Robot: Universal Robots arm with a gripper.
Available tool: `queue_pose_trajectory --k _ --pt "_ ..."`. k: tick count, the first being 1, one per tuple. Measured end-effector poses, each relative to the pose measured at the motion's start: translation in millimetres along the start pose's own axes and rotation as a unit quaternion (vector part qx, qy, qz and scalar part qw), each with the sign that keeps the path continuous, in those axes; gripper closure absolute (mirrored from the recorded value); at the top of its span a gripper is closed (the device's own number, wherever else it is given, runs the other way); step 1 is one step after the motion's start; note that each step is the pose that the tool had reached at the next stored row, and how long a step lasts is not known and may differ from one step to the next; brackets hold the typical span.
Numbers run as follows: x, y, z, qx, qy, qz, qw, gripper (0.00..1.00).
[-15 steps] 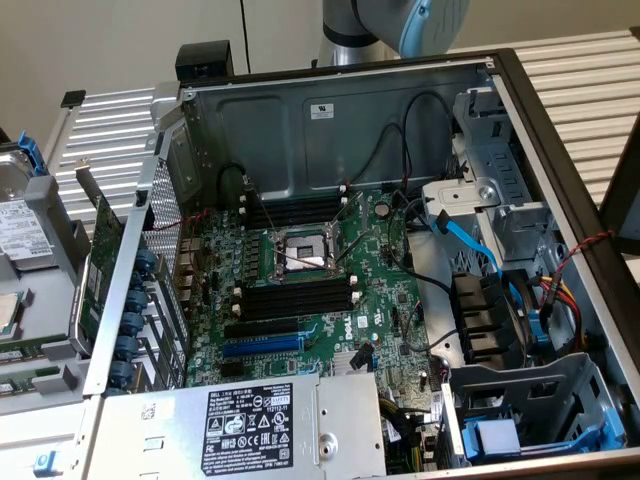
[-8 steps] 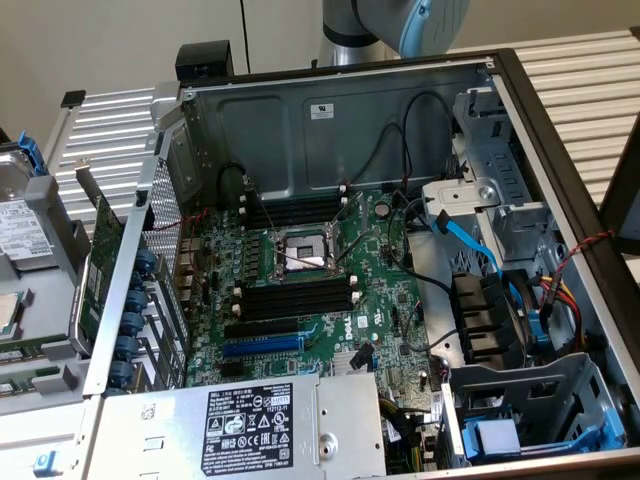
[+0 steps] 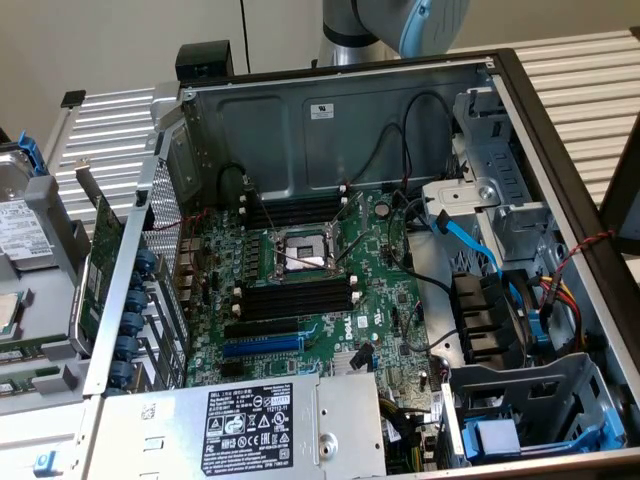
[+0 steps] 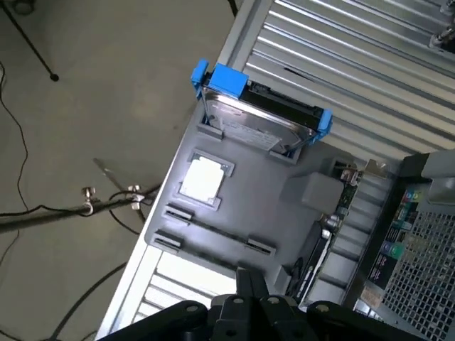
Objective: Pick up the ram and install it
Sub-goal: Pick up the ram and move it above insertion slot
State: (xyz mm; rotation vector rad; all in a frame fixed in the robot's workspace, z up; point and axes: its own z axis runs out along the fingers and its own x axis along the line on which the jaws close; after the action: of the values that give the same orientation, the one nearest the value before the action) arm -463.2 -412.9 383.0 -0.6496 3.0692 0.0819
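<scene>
**Ram stick in parts tray, jaws closed on nothing**

Ram (image 3: 30,350): narrow green stick, lying in a long groove of the grey parts tray (image 4: 284,227). It sits at the exterior view's left, outside the computer case (image 3: 330,120) and well apart from the board. Only part of its length is in frame.

Gripper (image 4: 250,275): black, fingers pressed together with nothing between them. In the wrist view it hangs over the tray's edge, near the long groove. Whether it touches the tray cannot be told.

Arm (image 3: 400,25): grey with a blue cap, rising behind the case's back wall.

Tray contents, besides the ram:
- 1 hard drive (image 4: 259,117) in a blue carrier
- 1 pale square processor chip (image 4: 202,177), just beside the groove

Between tray and case: 1 green expansion card (image 3: 100,270) with a metal bracket, standing on edge.

Case interior:
- green motherboard (image 3: 380,290)
- processor socket (image 3: 300,255)
- 2 banks of black memory slots (image 3: 295,297) with white end clips, one on each side of the socket
- silver power supply (image 3: 260,420) with a black label
- blue cable (image 3: 465,240)
</scene>
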Motion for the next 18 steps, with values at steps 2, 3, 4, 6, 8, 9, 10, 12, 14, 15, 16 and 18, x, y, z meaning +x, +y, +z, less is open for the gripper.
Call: queue_pose_trajectory --k 2,3,4,6,8,9,10,12,14,15,16,18 --pt "0.0 0.0 0.1 -0.0003 0.0011 -0.018 0.9998 0.89" --pt "0.0 0.0 0.2 -0.0004 0.0016 -0.027 0.9996 0.89" --pt "0.0 0.0 0.3 -0.0006 0.0021 -0.036 0.9993 0.89" --pt "0.0 0.0 0.3 -0.0009 0.0033 -0.054 0.9985 0.89" --pt "0.0 0.0 0.4 -0.0012 0.0042 -0.072 0.9974 0.89" --pt "0.0 0.0 0.4 -0.0013 0.0047 -0.081 0.9967 0.89" --pt "0.0 0.0 0.4 -0.0014 0.0052 -0.09 0.9959 0.89" --pt "0.0 0.0 0.4 -0.0017 0.0062 -0.109 0.994 0.89" --pt "0.0 0.0 0.4 -0.002 0.0073 -0.127 0.9919 0.89" --pt "0.0 0.0 0.4 -0.0022 0.0077 -0.136 0.9907 0.89" --pt "0.0 0.0 0.4 -0.0023 0.0082 -0.145 0.9894 0.89" --pt "0.0 0.0 0.4 -0.0026 0.0092 -0.162 0.9867 0.89"
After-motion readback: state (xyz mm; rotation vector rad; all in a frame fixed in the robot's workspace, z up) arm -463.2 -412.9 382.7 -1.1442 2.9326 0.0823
